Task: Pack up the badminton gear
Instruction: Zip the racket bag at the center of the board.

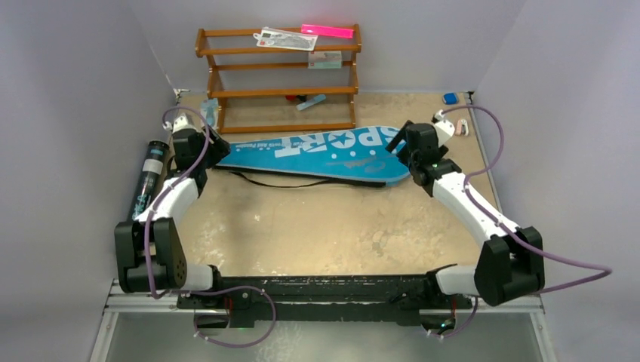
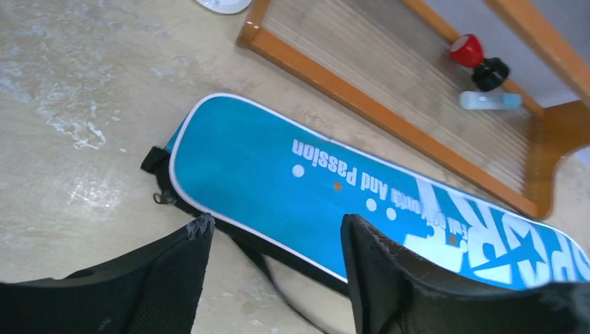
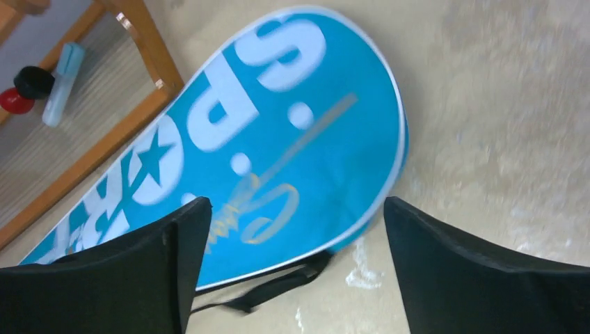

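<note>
the blue bag [image 1: 317, 151] lettered "sport" lies flat on the table [image 1: 302, 226] toward 12 o'clock. its length runs from 9 to 3 o'clock, just in front of the wooden rack [image 1: 279, 92]. the narrow end points to 9 o'clock and the broad rounded end to 3 o'clock. a black strap [image 1: 272, 183] trails from its near edge toward 6 o'clock.

the left pincer [image 1: 215, 149] sits at the bag's narrow end. in the left wrist view its fingers [image 2: 174, 271] stand about halfway apart with nothing pinched between them. the bag [image 2: 264, 160] stretches away from the gap [image 2: 278, 229] toward 3 o'clock, and its piped edge and strap [image 2: 257, 257] cross just beyond the fingertips. whether the tips touch the cloth cannot be told.

the right pincer [image 1: 396, 141] sits at the broad end. in the right wrist view it is spread wide [image 3: 296, 209] and holds nothing. the bag [image 3: 278, 104] fills the space beyond the tips toward 11 o'clock, and the strap [image 3: 278, 285] lies loose between the fingers [image 3: 452, 271].

a long black tube [image 1: 149, 177] lies along the table's 9 o'clock edge, just outside the left arm and apart from the bag. no racket or shuttlecock shows outside the bag.
</note>
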Tool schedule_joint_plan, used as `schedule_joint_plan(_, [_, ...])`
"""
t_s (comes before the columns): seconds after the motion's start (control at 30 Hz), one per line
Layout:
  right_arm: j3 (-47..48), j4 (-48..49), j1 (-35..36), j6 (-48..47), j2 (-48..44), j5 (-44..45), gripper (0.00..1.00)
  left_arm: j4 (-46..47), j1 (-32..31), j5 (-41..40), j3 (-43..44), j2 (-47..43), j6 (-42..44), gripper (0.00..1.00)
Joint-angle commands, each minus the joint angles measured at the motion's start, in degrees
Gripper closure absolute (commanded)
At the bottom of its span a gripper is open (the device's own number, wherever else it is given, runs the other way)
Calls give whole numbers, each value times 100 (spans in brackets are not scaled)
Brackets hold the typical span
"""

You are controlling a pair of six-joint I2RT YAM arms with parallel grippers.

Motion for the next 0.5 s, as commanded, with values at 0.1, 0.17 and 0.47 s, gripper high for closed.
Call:
schedule_joint_plan(0.1, [415, 595, -58, -1622, -237, 209, 1, 76, -326, 109, -126, -1068, 341, 26])
schedule_joint_plan(0.17, [-77, 1228, -58, -2228, -611, 85, 1, 509, -591, -19, -485, -1443, 694, 24])
schedule_joint_plan(0.47, [-2334, 3541, -49, -4248, -1747, -1398, 1, 2028, -1103, -723, -2052, -2468, 2152, 21])
